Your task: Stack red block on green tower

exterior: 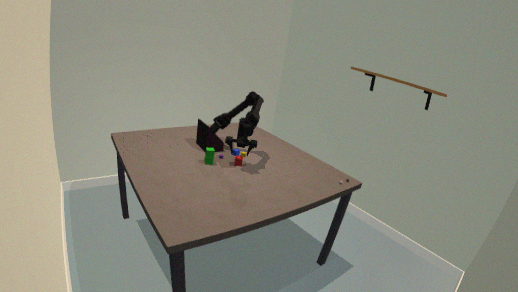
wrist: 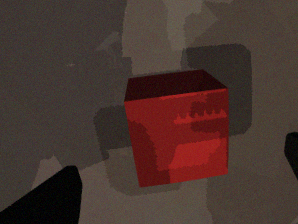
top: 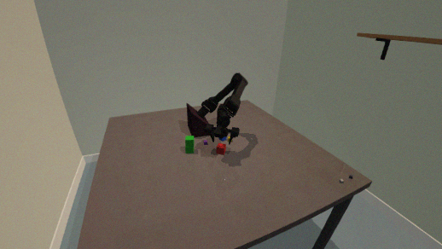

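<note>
Above the red block point(top: 221, 149) point(exterior: 238, 161) point(wrist: 177, 137), the tool point(top: 222, 139) point(exterior: 240, 149) point(wrist: 188, 161) points down with its fingers spread wide and nothing between them. The block sits on the tabletop point(top: 171, 188) point(exterior: 200, 200), apart from the upright green tower point(top: 189, 145) point(exterior: 209, 156). Near the red block are a blue block point(top: 223, 138) point(exterior: 236, 151), a yellow block point(top: 229, 137) point(exterior: 244, 154) and a small purple block point(top: 205, 142) point(exterior: 221, 157).

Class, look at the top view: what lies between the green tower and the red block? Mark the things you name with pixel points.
A small purple cube point(top: 205, 142) point(exterior: 221, 157) lies on the table between them, toward the arm's side; the top view shows it.
</note>
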Robot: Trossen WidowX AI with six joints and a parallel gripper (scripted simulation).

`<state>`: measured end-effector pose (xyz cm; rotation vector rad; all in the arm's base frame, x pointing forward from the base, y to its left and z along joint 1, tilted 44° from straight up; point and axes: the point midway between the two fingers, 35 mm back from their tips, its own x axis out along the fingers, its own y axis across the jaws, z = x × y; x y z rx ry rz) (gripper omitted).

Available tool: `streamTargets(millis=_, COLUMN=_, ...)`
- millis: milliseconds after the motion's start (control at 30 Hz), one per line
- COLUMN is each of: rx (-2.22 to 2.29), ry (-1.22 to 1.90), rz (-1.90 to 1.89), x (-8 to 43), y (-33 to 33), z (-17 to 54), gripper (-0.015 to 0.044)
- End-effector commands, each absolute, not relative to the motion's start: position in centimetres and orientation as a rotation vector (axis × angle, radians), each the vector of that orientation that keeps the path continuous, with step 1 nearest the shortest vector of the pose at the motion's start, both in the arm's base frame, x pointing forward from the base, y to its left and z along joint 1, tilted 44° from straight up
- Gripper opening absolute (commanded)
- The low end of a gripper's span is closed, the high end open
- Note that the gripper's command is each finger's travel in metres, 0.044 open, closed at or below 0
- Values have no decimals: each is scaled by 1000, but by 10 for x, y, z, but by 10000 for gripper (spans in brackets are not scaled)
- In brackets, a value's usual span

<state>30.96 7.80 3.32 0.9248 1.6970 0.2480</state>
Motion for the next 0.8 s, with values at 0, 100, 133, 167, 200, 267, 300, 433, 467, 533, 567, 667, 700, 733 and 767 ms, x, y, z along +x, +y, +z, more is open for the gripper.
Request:
streamTargets(millis=0, rx=935, ry=1695, rz=247, x=309, y=81, z=30, gripper=440)
streamTargets(millis=100, rx=934, ry=1695, rz=246, x=309, y=84, z=27, gripper=440)
streamTargets(millis=133, rx=934, ry=1695, rz=246, x=310, y=85, z=25, gripper=440)
streamTargets(millis=167, rx=934, ry=1695, rz=246, x=310, y=86, z=24, gripper=440)
streamTargets(millis=200, rx=934, ry=1695, rz=246, x=309, y=87, z=23, gripper=440)
streamTargets(millis=267, rx=934, ry=1695, rz=246, x=309, y=89, z=20, gripper=440)
streamTargets(millis=300, rx=934, ry=1695, rz=246, x=309, y=90, z=19, gripper=440)
streamTargets(millis=433, rx=934, ry=1695, rz=246, x=309, y=95, z=14, gripper=440)
streamTargets(millis=467, rx=935, ry=1695, rz=246, x=309, y=96, z=13, gripper=440)
streamTargets(millis=533, rx=935, ry=1695, rz=246, x=309, y=98, z=11, gripper=440)
streamTargets(millis=567, rx=935, ry=1695, rz=246, x=309, y=99, z=10, gripper=440)
streamTargets(millis=667, rx=935, ry=1695, rz=247, x=308, y=103, z=6, gripper=440)
streamTargets(millis=700, rx=935, ry=1695, rz=247, x=308, y=104, z=5, gripper=440)
streamTargets(millis=733, rx=935, ry=1695, rz=247, x=308, y=105, z=4, gripper=440)
streamTargets(millis=767, rx=935, ry=1695, rz=247, x=308, y=106, z=3, gripper=440)
